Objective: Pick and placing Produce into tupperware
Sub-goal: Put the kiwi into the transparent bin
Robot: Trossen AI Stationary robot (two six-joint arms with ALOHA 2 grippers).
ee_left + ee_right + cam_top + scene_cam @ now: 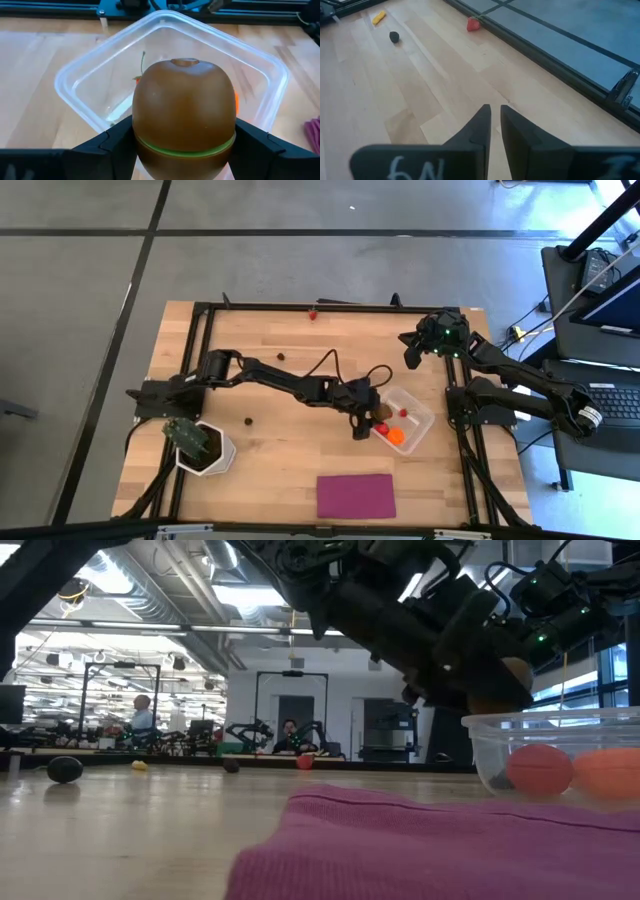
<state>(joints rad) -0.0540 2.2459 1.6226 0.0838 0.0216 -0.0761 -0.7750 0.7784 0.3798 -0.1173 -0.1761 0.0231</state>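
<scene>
My left gripper reaches from the left to the tupperware's left rim and is shut on the brown oval. The oval hangs above the clear tub. Inside the tub lie an orange ball and small red pieces. A red piece lies at the far edge, and two dark berries rest on the wood. My right gripper hovers shut over bare wood at the far right, with a yellow bit beyond it. My left gripper pinches the brown oval between its two fingers, one on each side of its lower half, near a green seam. The oval is lifted clear and upright, above the tub's rim.
A green plant in a white pot stands near the left front. A flat magenta rectangle lies at the near edge. Black frame rails border the table. Bare wood spreads between the pot and the tub.
</scene>
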